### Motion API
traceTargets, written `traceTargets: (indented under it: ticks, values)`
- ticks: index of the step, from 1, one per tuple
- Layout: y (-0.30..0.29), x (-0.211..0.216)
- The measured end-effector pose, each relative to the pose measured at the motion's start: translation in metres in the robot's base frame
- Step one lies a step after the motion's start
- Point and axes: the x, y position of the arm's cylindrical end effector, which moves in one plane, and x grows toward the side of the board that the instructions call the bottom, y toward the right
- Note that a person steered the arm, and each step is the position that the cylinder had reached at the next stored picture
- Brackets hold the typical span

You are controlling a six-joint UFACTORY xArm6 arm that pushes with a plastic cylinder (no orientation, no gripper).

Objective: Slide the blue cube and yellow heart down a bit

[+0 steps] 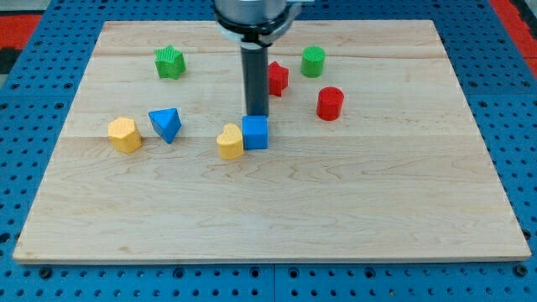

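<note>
Camera view: wooden surface on a blue pegboard. Rod ending in my tip, set just above the blue cube, at or touching its top edge. No claw on this rod, so no apart or together to tell. Blue cube near the surface's middle, touching the yellow heart on its left. Further left, a blue triangular block and a yellow block. Toward the view's top: green star at left, red block partly behind the rod, green cylinder, red cylinder. No containers here; all blocks lying loose on the surface.
</note>
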Motion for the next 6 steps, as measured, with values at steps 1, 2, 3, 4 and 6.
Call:
traceTargets:
  ticks: [1, 2, 3, 4, 6]
  values:
    - [0.071, 0.000]
    - [0.085, 0.011]
    - [0.054, 0.017]
    - [0.010, 0.017]
    - [-0.043, 0.018]
